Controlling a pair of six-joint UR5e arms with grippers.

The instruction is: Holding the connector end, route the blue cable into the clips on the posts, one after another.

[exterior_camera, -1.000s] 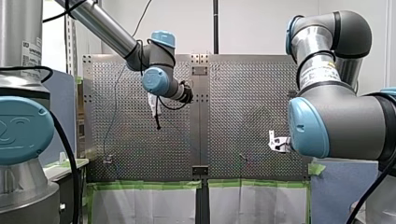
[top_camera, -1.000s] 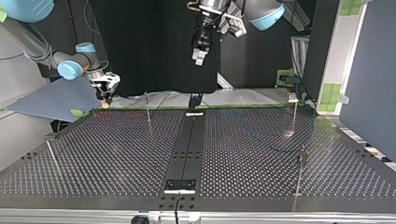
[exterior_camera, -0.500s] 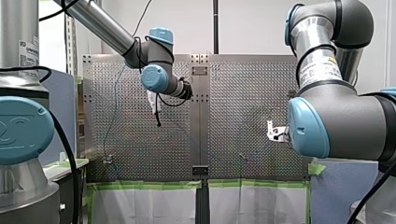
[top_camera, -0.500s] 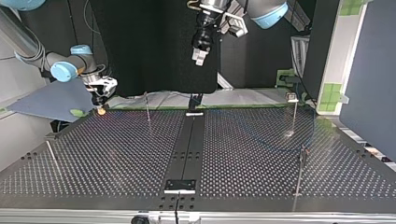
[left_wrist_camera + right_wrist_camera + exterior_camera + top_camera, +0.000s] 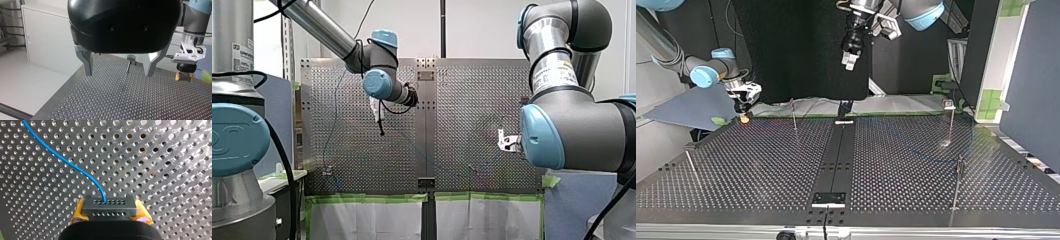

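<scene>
In the front view my left arm (image 5: 337, 37) reaches over the left half of the table (image 5: 462, 100), and my right arm (image 5: 562, 130) over its right half. The cable is too faint to trace here.

In the top view my right gripper (image 5: 743, 118) hangs at the table's far left corner, its yellow pads just above the surface. My left gripper (image 5: 850, 60) is high above the far edge, near the middle. Thin posts (image 5: 793, 114) stand well apart on the table: one by the far edge left of the centre strip, two at the right, and a leaning one at the near left.

In the left wrist view the left gripper (image 5: 118, 74) has its metal fingers (image 5: 86, 62) spread wide, with nothing between them. Ahead, a post (image 5: 128, 67) topped by a clip (image 5: 131, 57) shows in the gap. The right gripper sits off to one side, low over the table, and the blue cable (image 5: 200, 88) trails from it across the holes.

In the right wrist view the right gripper (image 5: 109, 211) pinches the dark connector (image 5: 109, 206) between its yellow pads (image 5: 78, 211). The cable leaves the connector's face and curves away over the table.
</scene>
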